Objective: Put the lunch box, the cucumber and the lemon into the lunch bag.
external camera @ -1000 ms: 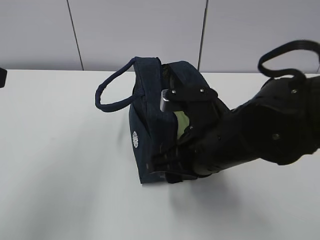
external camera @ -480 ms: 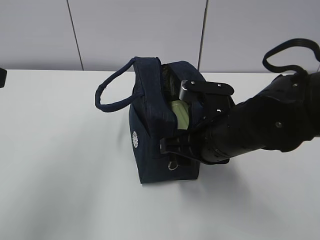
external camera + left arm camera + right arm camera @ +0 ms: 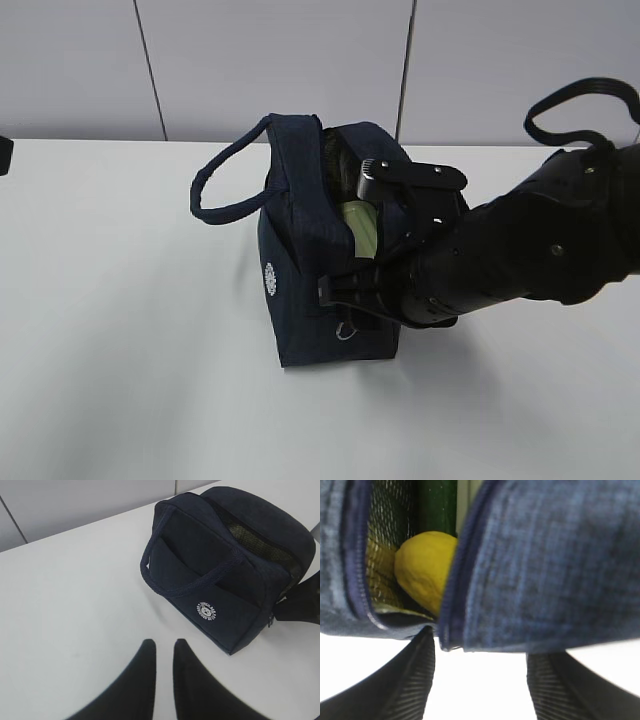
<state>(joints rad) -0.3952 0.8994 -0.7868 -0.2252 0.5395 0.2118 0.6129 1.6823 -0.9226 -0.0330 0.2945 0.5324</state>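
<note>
The dark navy lunch bag (image 3: pixel 300 260) stands mid-table with its top open. Inside it the lunch box's sage-green lid (image 3: pixel 358 226) shows. The right wrist view looks into the bag (image 3: pixel 545 565): the yellow lemon (image 3: pixel 422 567) lies inside, with the dark green cucumber (image 3: pixel 437 505) behind it. My right gripper (image 3: pixel 482 655) is open at the bag's zipper end, its fingers spread to either side of the fabric edge and nothing gripped; in the exterior view this gripper (image 3: pixel 350 298) is at the bag's near end. My left gripper (image 3: pixel 164 645) hovers shut and empty over the table, short of the bag (image 3: pixel 225 565).
The white table (image 3: pixel 120 350) ends at a grey panelled wall behind. One loop handle (image 3: pixel 225 185) sticks out to the bag's left. A metal zipper ring (image 3: pixel 345 330) hangs at the bag's near end. A dark object (image 3: pixel 4 155) sits at the far left edge.
The right arm has drawn back to the right from over the bag's opening, uncovering the green lid and the zipper ring. In the last half second it barely moved.
</note>
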